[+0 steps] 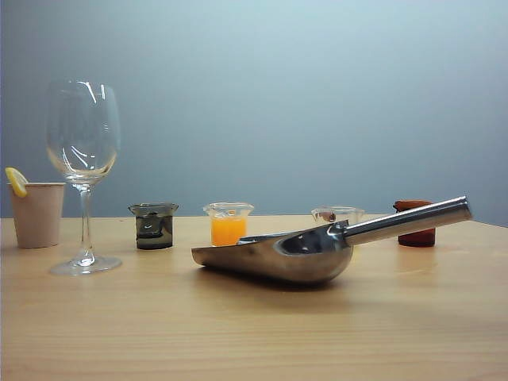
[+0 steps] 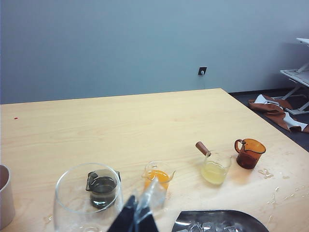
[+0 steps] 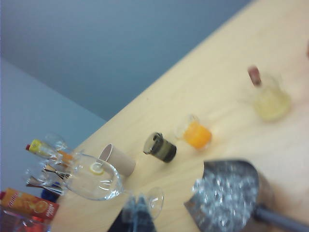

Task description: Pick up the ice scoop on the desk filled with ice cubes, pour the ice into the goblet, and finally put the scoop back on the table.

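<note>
Steel ice scoop [image 1: 278, 252] flat on desk [image 1: 254, 333], ice cubes [image 3: 224, 191] inside, handle raised for pickup. Goblet [image 1: 82, 171] upright, apart. My left gripper [image 2: 136, 217] and right gripper [image 3: 137, 212] above table, both closed, empty.

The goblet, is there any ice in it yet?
Empty: the goblet stands upright with a clear bowl, while the ice cubes fill the ice scoop.

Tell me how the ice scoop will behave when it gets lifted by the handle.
The ice scoop is shiny metal, so probably stiff and slippery in the fingers. Its bowl is heaped with ice cubes, so it is likely front-heavy and may dip when raised. The ice cubes look loose and could spill if the ice scoop tilts. Wet patches on the table hint at sliding.
</note>
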